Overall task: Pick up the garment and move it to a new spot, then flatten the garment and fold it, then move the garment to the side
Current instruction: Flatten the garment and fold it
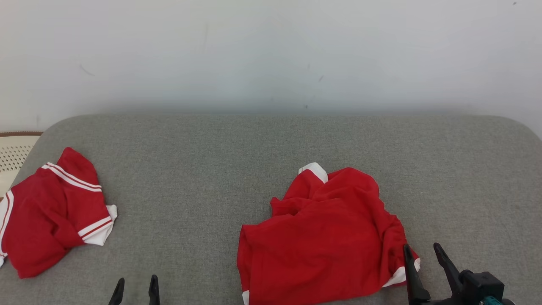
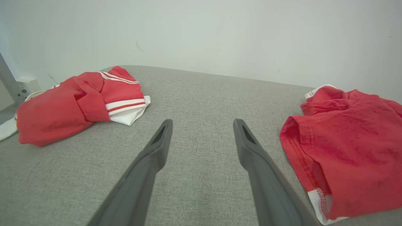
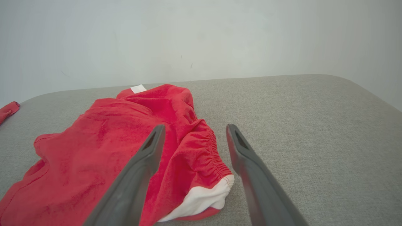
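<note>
while the left gripper [image 1: 137, 278] and right gripper [image 1: 421, 247] stand open and empty, a crumpled red garment [image 1: 326, 228] lies right of centre on the grey cushioned surface [image 1: 190, 169], its white-trimmed corner just beside the right gripper. a second red garment [image 1: 51, 212] with white stripes sits at the surface's far left.

You will find nothing to read here. The red garment [image 1: 326, 228] at the near right carries no lettering, number or logo that can be made out. Neither does the second red garment [image 1: 51, 212] with white stripes at the far left. The small white patch [image 3: 138, 88] at the far edge of the right-hand one shows no legible print.
</note>
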